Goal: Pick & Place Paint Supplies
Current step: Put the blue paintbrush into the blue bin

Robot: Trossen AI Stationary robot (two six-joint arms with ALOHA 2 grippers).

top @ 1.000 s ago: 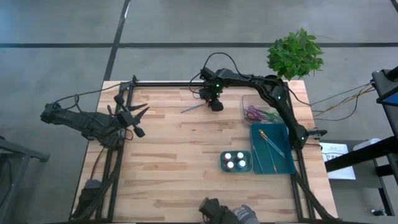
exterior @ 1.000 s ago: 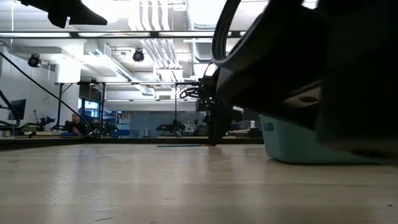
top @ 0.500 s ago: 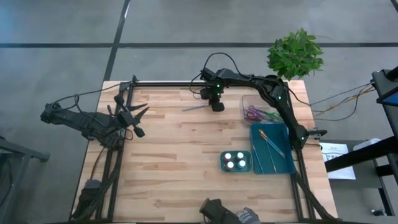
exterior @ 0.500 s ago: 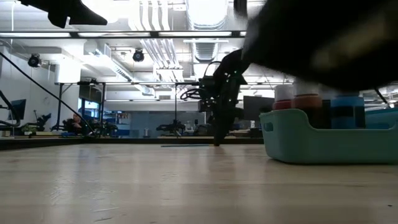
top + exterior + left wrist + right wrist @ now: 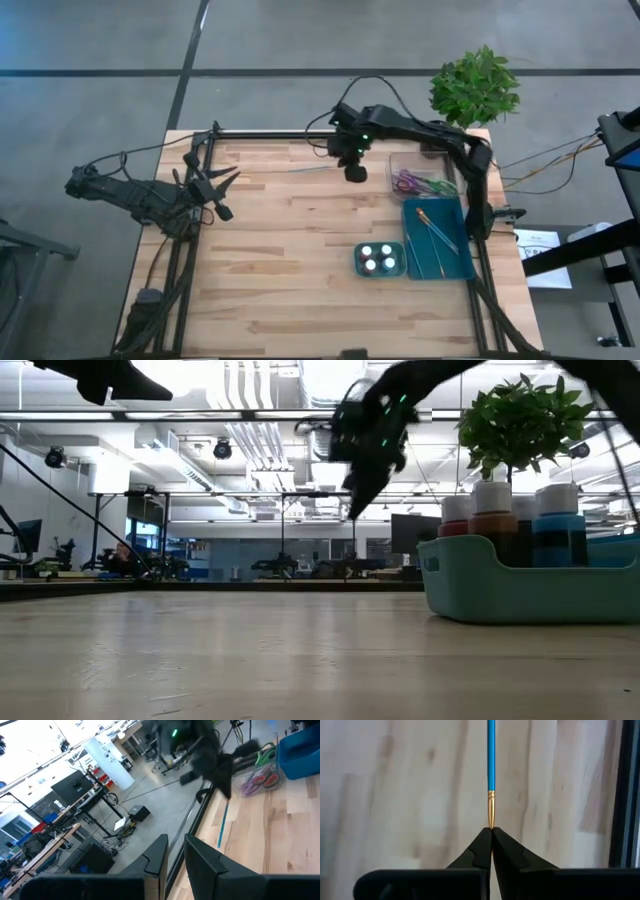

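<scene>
My right gripper hangs over the table's far middle, shut on a thin blue-handled paintbrush. In the high view the paintbrush reaches from the gripper toward the table's left. The low view shows this gripper raised well above the wood. My left gripper waits at the left edge, its fingers a little apart with nothing between them. A teal tub holding white-capped paint bottles stands right of the middle. My right gripper pinches the paintbrush's brush end, at the gold ferrule, between its two fingertips. The fingers slant down from above. The blue handle sticks out ahead of them, in line with the fingers. No part of the paintbrush shows lying on the table in the low view.
A teal tray with several brushes lies along the right edge. A clear box of scissors sits just beyond it, close to my right gripper. A potted plant stands past the far right corner. Bare wood fills the middle and the near left.
My right gripper has risen from the table at the far middle and drifted a little toward the right edge, taking the blue paintbrush up with it. The paintbrush lay on the wood a second ago; its handle end has swung toward the far edge.
</scene>
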